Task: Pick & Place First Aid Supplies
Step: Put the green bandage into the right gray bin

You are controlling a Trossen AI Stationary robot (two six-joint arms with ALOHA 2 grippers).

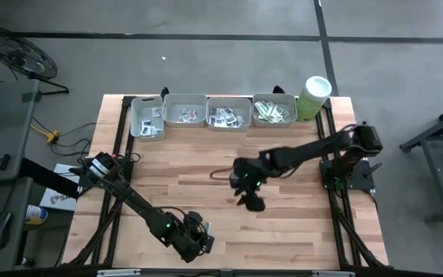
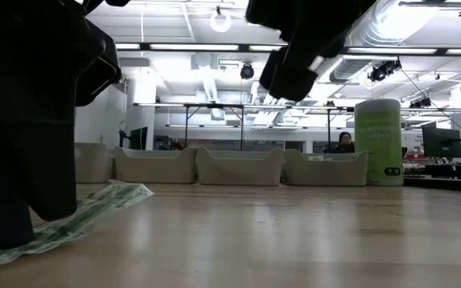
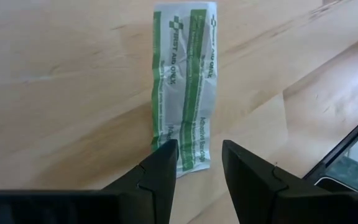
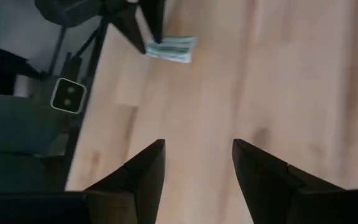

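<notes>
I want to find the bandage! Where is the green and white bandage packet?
The bandage packet lies flat on the wooden table near its front edge, left of middle in the high view, at the open left gripper, far from the grey trays.

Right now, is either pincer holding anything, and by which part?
Nothing is held. The left pincer stands open over one end of a green-white sachet; the right pincer is open, empty.
</notes>
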